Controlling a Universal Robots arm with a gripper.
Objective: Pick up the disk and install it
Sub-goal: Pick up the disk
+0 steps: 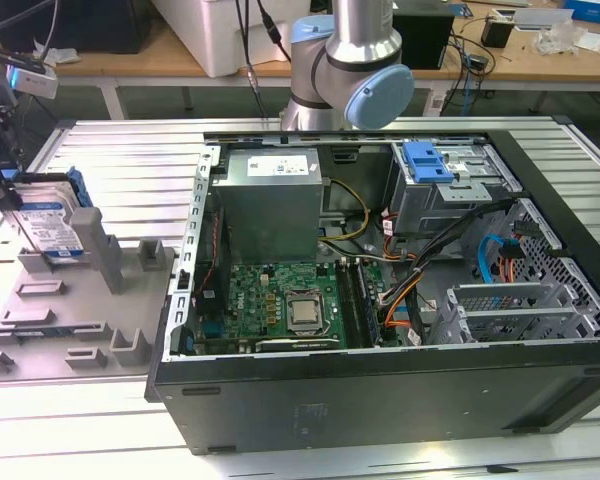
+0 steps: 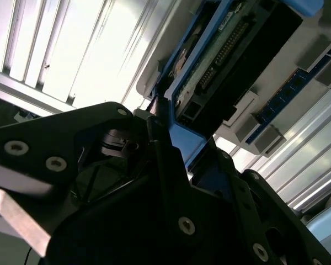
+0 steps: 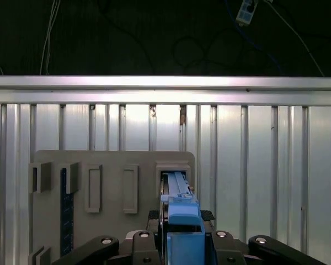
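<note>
Black computer case (image 1: 380,400) closest; at the exterior view's left, gripper (image 1: 2,172) clamped on the upright disk (image 1: 52,222) in a grey fixture (image 1: 40,330). Second wrist view: fingers (image 2: 165,154) pinching its blue edge. First wrist view: open slatted table (image 3: 265,165) beyond.

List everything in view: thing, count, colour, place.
table: 1, silver slats, under everything
computer case: 1, black, open, on the table
motherboard: 1, green, inside the case
power supply: 1, grey, inside the case
bracket: 1, blue, atop the grey drive cage in the case
fixture: 1, grey, on the table at the exterior view's left
disk: 1, silver with blue frame, upright in the fixture
arm: 1, silver and light blue, behind the case
gripper: 1, black, shut on the disk's frame
</note>
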